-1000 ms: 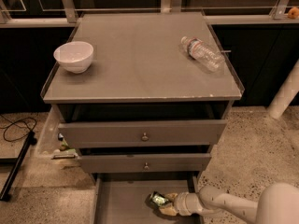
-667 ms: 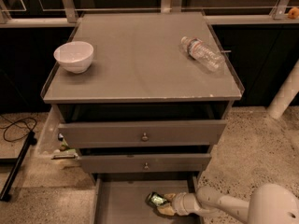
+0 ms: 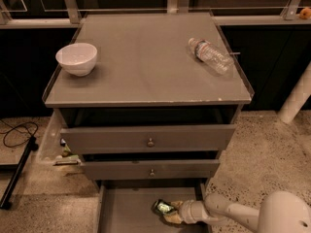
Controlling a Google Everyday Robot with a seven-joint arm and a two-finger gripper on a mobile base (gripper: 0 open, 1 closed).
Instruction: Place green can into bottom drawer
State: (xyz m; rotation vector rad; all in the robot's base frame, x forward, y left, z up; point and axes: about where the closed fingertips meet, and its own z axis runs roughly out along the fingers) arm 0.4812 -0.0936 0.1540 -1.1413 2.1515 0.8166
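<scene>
Green can (image 3: pixel 163 207): small cylinder of shiny metal; mottled light and dark green print; lying tilted on the floor of the bottom drawer, toward its right side; no lettering legible
Bottom drawer (image 3: pixel 124 212): pulled out; wide shallow tray; flat matte grey floor; thin side walls
End effector (image 3: pixel 171 213): low inside the bottom drawer, right up against the can's right end; pale yellowish tip; open or closed cannot be told
Arm (image 3: pixel 228 211): smooth white rounded tube; reaching in from the lower right
Bench (image 3: pixel 146 67): grey cabinet with flat matte top; front edge chipped in spots
Upper drawers (image 3: pixel 112 140): two flat grey fronts, each with a small round metal knob; both slightly out
Bowl (image 3: pixel 77 58): glossy white, round; upright on the bench's left side
Water bottle (image 3: pixel 210 55): clear ribbed plastic; lying on its side at the bench's right; label band unreadable
Floor (image 3: pixel 262 154): speckled beige stone
Cable (image 3: pixel 17 130): thin, black, looped at left
</scene>
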